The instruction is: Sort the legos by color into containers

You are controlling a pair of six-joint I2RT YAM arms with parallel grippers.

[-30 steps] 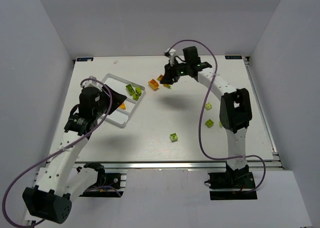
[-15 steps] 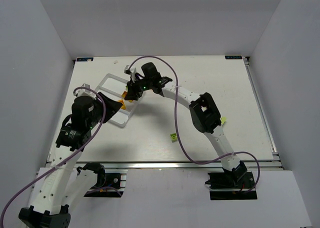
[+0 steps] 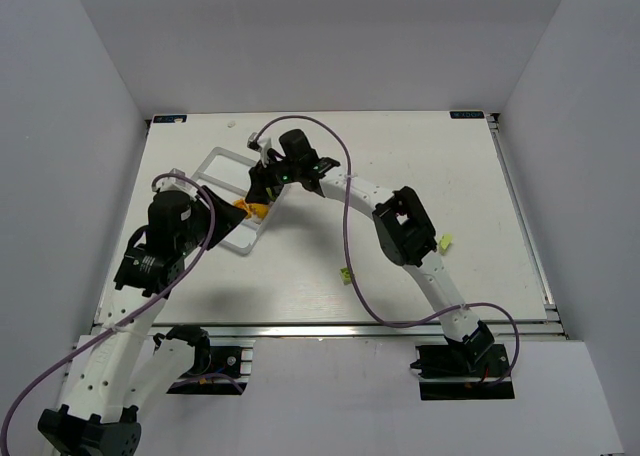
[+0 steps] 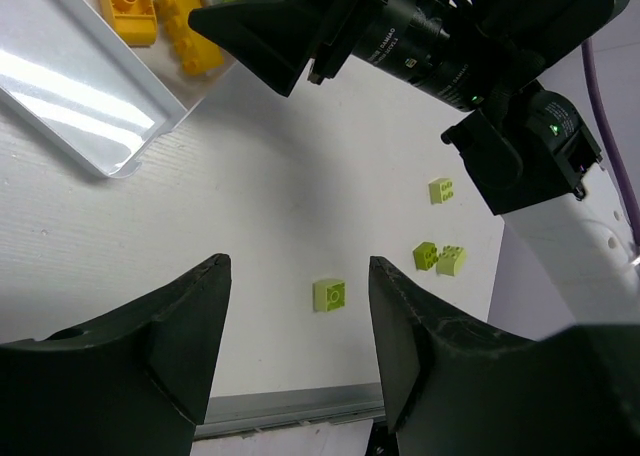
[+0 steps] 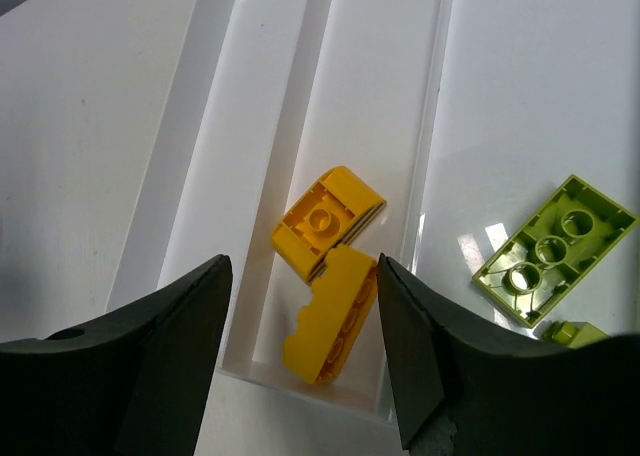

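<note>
The clear tray [image 3: 214, 157] lies at the back left of the table. My right gripper [image 3: 259, 190] hangs over it, open. In the right wrist view its jaws [image 5: 303, 266] straddle two yellow-orange legos [image 5: 328, 219] [image 5: 335, 316] lying in one tray compartment [image 5: 270, 76]; a lime lego [image 5: 553, 251] lies in the adjacent compartment. My left gripper [image 3: 228, 216] is open and empty beside the tray's near edge. Its wrist view [image 4: 297, 266] shows a green lego [image 4: 331, 294] on the table and the orange legos [image 4: 195, 41] in the tray [image 4: 90, 86].
Loose green legos lie on the table: one near the front middle [image 3: 344, 273], a pair [image 4: 438, 258] and a single [image 4: 440, 189] to the right [image 3: 444, 241]. The right arm stretches across the table's middle. The two grippers are close together at the tray.
My right arm swung left from the back middle to over the tray; the orange lego it was carrying now lies in the tray. My left arm drew back slightly.
</note>
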